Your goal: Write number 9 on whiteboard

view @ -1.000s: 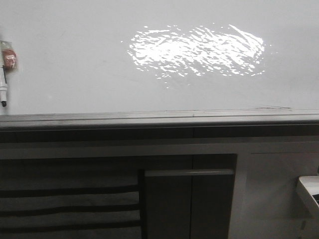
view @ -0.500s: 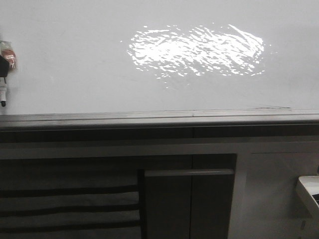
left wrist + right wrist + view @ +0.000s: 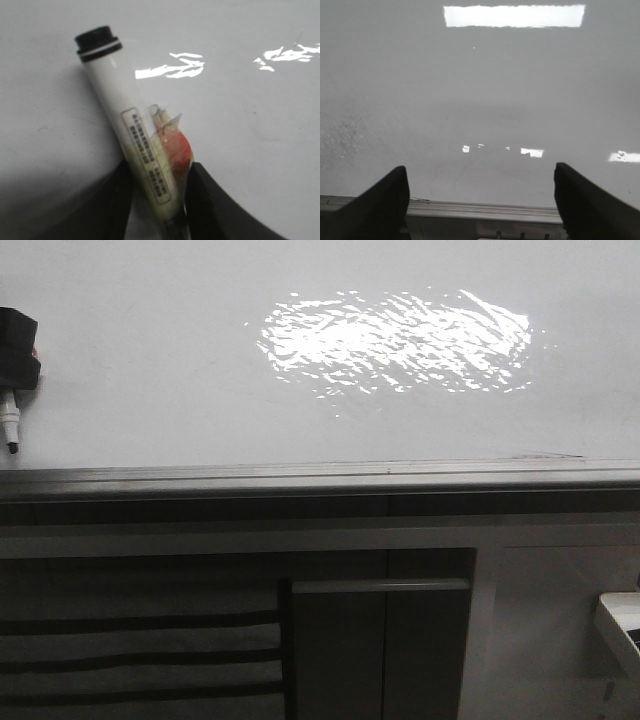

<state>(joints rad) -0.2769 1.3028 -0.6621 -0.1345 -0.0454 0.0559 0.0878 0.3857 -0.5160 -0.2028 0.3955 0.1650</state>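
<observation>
At the far left edge of the whiteboard point(image 3: 180, 370), the left gripper point(image 3: 18, 335) shows as a dark block, clamped around a white marker point(image 3: 12, 420) whose dark tip points down toward the grey ledge point(image 3: 300, 478) along the board's lower edge. Whether the tip touches the board I cannot tell. From the left wrist camera, the 2 dark fingers point(image 3: 210, 205) pinch the marker point(image 3: 125, 120) on both sides of its barrel, over a printed label and a scrap of clear and red wrapping, and the black-ringed end of the marker sticks out past them over the bare white surface point(image 3: 250, 125).

Moving rightward, the board is plain white with no stroke I can make out; the number 9 is not visible anywhere on it. A rippled bright glare patch point(image 3: 395, 340) sits toward the middle and upper part of the board. Below the ledge run dark cabinet fronts point(image 3: 380, 640).

Over on the right, the right gripper point(image 3: 480, 200) is spread wide, its 2 dark fingers point(image 3: 375, 210) well apart with nothing between them, facing the board point(image 3: 480, 90) just above the ledge point(image 3: 480, 210).
</observation>
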